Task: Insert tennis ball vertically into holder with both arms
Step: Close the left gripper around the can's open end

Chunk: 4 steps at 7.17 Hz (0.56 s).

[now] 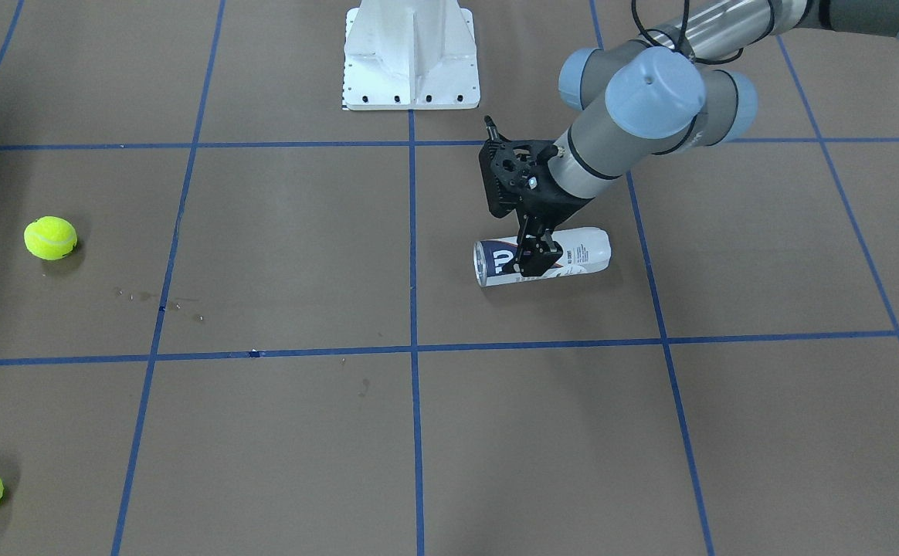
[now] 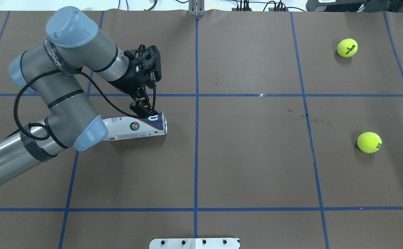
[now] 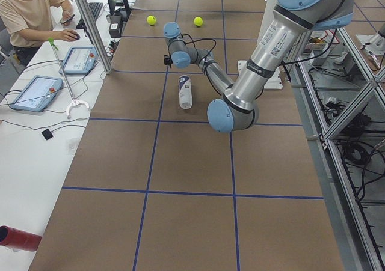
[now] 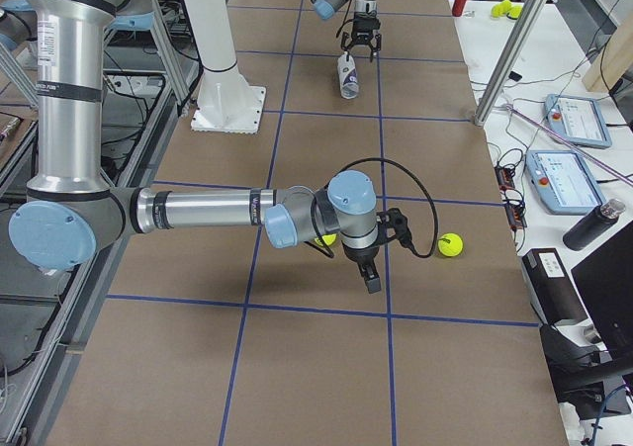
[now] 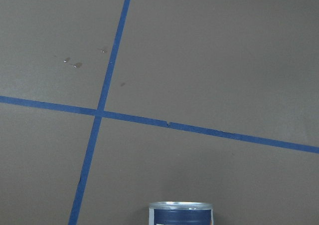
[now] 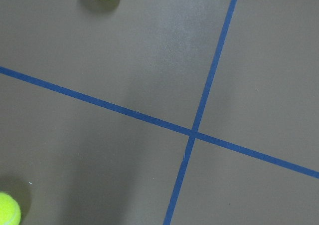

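The brown bench (image 2: 257, 166) carries the holder (image 2: 125, 128), which lies on its side left of the middle line with its mouth toward it. The left arm (image 2: 66, 90) bends down over it. The left pincer (image 2: 144, 110) is spread, well above the mouth end. The right pincer (image 4: 371, 273) hangs near a tennis ball (image 4: 450, 245), also spread.
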Available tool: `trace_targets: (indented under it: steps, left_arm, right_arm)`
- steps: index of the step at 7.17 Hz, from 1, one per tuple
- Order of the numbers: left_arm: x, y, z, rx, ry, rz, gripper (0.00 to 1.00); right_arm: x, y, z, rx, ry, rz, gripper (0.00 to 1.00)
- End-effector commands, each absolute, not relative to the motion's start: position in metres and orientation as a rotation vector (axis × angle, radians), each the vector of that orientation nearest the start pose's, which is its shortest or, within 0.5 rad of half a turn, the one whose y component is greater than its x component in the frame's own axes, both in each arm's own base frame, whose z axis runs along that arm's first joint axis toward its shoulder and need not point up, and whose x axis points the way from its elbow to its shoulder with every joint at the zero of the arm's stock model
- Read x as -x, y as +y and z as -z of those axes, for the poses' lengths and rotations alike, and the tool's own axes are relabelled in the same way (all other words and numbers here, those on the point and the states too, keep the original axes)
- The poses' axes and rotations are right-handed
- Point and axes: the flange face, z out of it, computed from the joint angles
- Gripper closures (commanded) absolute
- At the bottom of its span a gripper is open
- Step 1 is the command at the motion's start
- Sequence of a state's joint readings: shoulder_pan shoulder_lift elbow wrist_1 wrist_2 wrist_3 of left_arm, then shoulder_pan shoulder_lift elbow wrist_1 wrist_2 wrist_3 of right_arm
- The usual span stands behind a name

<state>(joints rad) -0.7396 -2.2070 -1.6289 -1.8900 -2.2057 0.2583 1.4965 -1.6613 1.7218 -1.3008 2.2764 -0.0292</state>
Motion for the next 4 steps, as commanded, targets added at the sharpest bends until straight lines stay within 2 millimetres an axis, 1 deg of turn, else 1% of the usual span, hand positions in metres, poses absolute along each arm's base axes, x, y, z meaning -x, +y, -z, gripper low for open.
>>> trace_targets:
  steps: [1,2,3,4]
  left_arm:
    - [-0.469,-0.502,-0.2,-0.809,0.81,-1.333,0.01]
    - [-0.468,-0.507,-0.203,-0.832,0.747,-1.362,0.01]
    - [-0.476,-0.503,-0.205,-0.854,0.685,-1.368,0.01]
    - [-0.479,-0.5,-0.205,-0.855,0.678,-1.37,0.01]
  right_arm:
    - [-0.034,-0.475,-0.602,-0.299,-0.707,0.213,0.0]
    - [-0.034,-0.474,-0.603,-0.298,-0.707,0.213,0.0]
    - [-0.034,-0.474,-0.603,-0.298,-0.707,0.213,0.0]
    - [-0.034,-0.474,-0.604,-0.296,-0.707,0.212,0.0]
